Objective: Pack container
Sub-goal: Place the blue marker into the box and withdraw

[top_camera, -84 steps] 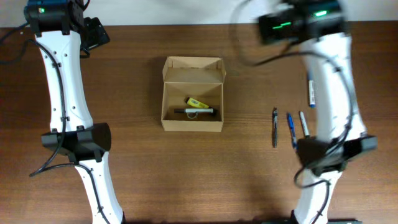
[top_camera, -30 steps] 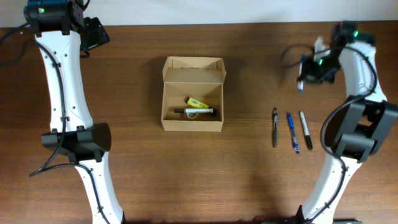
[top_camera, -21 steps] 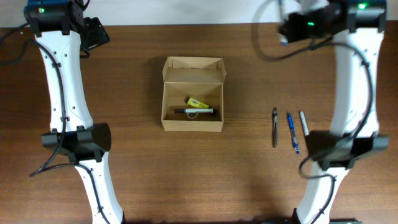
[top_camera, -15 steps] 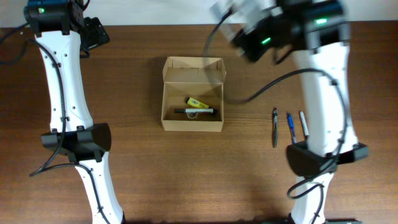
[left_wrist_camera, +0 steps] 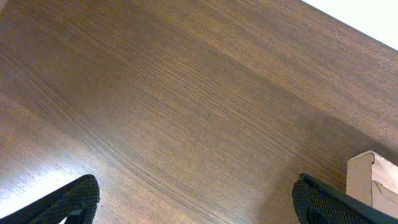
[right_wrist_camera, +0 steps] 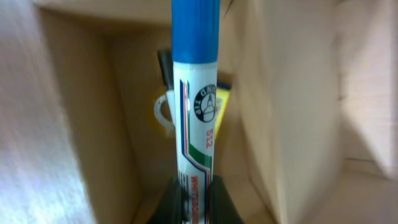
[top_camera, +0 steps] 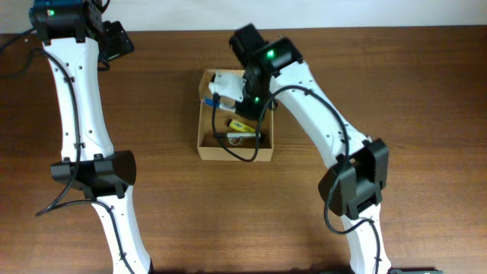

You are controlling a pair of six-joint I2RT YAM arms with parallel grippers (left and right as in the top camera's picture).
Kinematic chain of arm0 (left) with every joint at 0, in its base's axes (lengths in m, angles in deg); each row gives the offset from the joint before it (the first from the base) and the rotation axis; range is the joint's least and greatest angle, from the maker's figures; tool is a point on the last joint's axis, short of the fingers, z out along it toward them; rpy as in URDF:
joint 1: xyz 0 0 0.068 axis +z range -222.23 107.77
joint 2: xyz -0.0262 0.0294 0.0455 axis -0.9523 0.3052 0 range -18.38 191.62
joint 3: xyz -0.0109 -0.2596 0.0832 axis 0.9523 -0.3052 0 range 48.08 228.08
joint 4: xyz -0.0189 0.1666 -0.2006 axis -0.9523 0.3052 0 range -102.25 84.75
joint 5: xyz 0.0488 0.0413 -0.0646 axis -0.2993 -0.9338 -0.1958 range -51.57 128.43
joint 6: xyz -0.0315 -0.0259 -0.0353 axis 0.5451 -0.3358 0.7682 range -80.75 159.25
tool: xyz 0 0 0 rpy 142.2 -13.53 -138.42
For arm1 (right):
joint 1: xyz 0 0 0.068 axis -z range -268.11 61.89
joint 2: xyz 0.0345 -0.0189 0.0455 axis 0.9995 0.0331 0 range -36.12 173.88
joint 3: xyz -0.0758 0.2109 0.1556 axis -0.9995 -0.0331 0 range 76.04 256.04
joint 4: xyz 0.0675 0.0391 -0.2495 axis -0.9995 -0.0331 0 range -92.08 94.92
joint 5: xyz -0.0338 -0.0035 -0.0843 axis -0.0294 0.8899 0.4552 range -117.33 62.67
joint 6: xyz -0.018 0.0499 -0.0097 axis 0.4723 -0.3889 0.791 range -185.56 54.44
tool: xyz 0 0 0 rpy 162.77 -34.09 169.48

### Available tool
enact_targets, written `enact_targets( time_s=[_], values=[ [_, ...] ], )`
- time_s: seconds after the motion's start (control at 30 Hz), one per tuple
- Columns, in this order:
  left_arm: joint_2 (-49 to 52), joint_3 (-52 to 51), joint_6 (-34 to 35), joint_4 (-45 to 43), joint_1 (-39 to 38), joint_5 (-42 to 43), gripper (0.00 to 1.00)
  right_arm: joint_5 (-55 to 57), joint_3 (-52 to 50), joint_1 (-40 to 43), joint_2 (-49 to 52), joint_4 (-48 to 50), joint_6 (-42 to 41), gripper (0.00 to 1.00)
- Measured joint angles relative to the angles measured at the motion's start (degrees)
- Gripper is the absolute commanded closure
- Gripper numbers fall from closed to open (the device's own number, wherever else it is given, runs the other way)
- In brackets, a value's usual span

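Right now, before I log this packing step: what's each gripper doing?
Left gripper: open, empty.
Right gripper: shut on the blue-capped whiteboard marker, over the cardboard box.

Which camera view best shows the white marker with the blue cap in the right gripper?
The right wrist view: the white marker with the blue cap fills the centre, its label visible, clamped by the right gripper. The overhead view shows only its blue end above the tan cardboard box. The left wrist view shows none of it.
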Motion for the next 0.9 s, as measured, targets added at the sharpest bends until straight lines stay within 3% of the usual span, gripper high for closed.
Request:
enact_targets(
  time_s=[0.2,0.37,0.4,0.47,0.63,0.73,0.9],
  values=[
    [0.0,0.0,0.0,0.0,0.0,0.0,0.00,0.3,-11.6,0.0,0.0,9.9,0.6,0.96],
    [0.0,0.0,0.0,0.0,0.0,0.0,0.00,0.3,-17.8,0.0,0.5,12.7,0.6,0.96],
    [0.0,0.0,0.0,0.0,0.0,0.0,0.00,0.3,-18.4,0.0,0.8,12.9,0.5,0.92],
    [0.0,0.0,0.0,0.0,0.0,0.0,0.00,0.3,-18.9,0.0,1.4,12.8,-0.3,0.63],
    [0.0,0.0,0.0,0.0,0.0,0.0,0.00,0.5,-18.6,0.0,1.5,11.6,-2.0,0.48],
    [0.0,0.0,0.0,0.0,0.0,0.0,0.00,0.5,-15.8,0.0,1.6,7.5,-3.3,0.47],
    [0.0,0.0,0.0,0.0,0.0,0.0,0.00,2.4,-4.5,0.0,1.6,1.7,-8.8,0.54]
  ],
)
